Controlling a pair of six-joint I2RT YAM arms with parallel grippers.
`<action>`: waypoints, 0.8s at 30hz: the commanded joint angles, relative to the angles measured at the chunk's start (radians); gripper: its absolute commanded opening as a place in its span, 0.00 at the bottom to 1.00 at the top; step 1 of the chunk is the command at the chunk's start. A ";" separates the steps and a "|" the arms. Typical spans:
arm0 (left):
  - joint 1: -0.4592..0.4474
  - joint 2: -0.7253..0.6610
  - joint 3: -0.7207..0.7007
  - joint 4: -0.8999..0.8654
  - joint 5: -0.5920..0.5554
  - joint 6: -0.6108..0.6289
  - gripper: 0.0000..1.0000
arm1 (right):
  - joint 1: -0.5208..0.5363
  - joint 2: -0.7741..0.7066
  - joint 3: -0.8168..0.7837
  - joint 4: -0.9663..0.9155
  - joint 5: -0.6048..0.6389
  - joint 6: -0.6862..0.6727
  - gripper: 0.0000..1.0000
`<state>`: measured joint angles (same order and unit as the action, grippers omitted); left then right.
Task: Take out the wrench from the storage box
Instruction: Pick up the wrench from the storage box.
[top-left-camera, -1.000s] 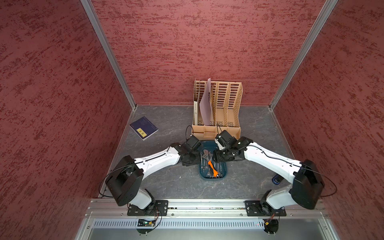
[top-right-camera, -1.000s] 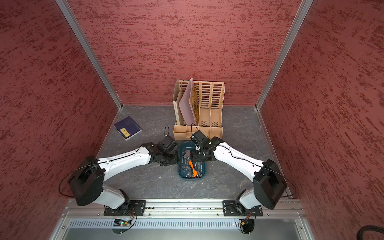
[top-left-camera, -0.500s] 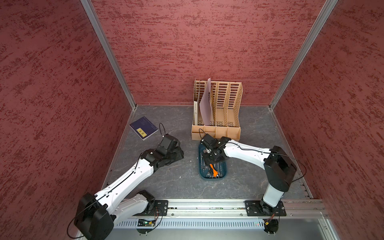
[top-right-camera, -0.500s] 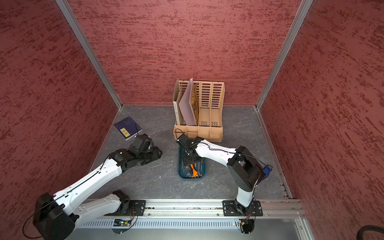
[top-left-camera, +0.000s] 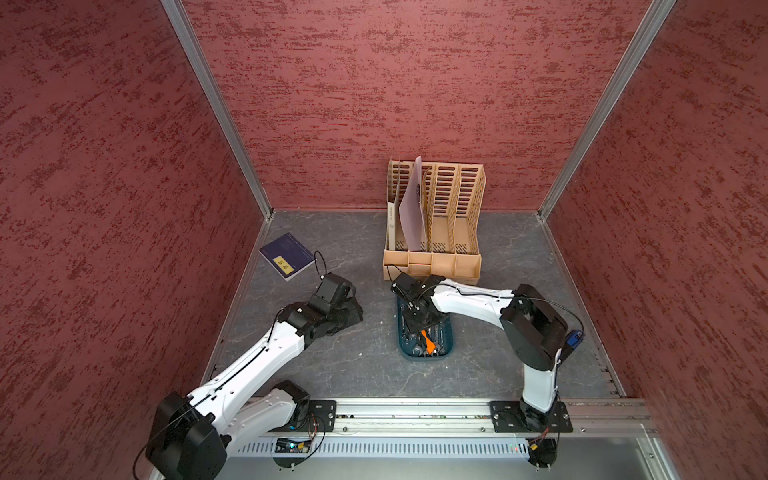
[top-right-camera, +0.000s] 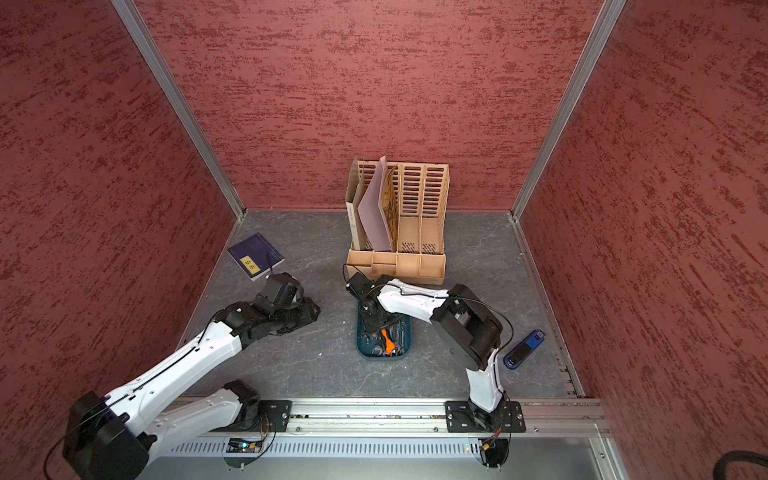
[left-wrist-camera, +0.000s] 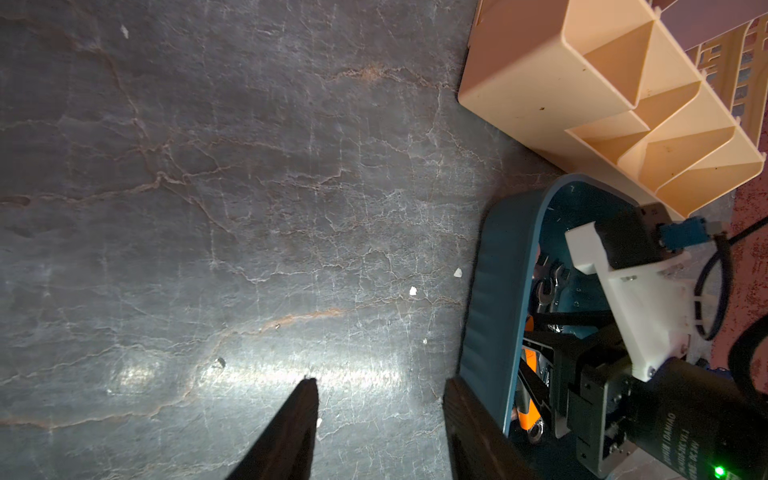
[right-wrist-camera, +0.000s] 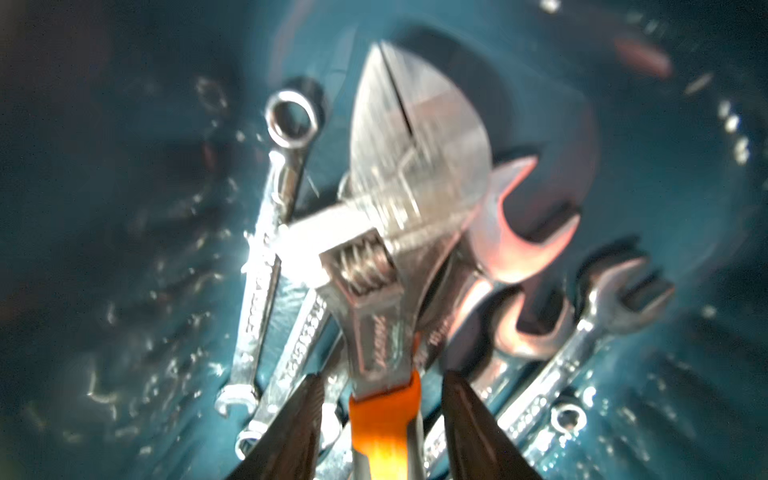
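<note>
The storage box (top-left-camera: 424, 358) (top-right-camera: 382, 355), a shallow dark teal tray, lies in front of the file organiser and holds several spanners. On top of them lies an adjustable wrench (right-wrist-camera: 374, 316) with an orange handle (top-left-camera: 428, 343) (top-right-camera: 389, 341). My right gripper (top-left-camera: 417, 322) (top-right-camera: 376, 322) (right-wrist-camera: 382, 376) reaches down into the tray. It is open, one finger on each side of the orange handle, with a gap showing on both sides. My left gripper (top-left-camera: 353, 311) (top-right-camera: 311, 309) (left-wrist-camera: 380, 382) is open and holds nothing. It hangs over bare table beside the tray wall (left-wrist-camera: 494, 291).
A beige slotted file organiser (top-left-camera: 432, 262) with a pink folder stands right behind the tray. A dark blue book (top-left-camera: 286, 255) lies at the far left. A blue device (top-right-camera: 524, 349) lies on the right of the table. Plain spanners (right-wrist-camera: 270, 249) lie under the wrench.
My left arm has pulled back leftward from the tray's edge. My right arm has swung round and its gripper has gone down into the tray, its jaws narrowing around the orange handle.
</note>
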<state>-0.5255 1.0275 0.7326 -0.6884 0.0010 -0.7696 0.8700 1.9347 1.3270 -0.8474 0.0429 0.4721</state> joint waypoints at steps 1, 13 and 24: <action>0.009 -0.010 -0.008 0.004 0.005 0.012 0.52 | 0.007 0.024 0.027 -0.027 0.061 -0.001 0.48; 0.018 -0.038 -0.027 0.001 0.008 0.010 0.51 | 0.007 0.043 0.044 -0.032 0.057 -0.015 0.24; 0.024 -0.036 -0.027 0.000 0.014 0.009 0.51 | 0.007 -0.078 0.055 -0.060 0.066 -0.021 0.10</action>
<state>-0.5095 1.0012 0.7162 -0.6884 0.0101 -0.7696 0.8738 1.9446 1.3605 -0.8738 0.0662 0.4587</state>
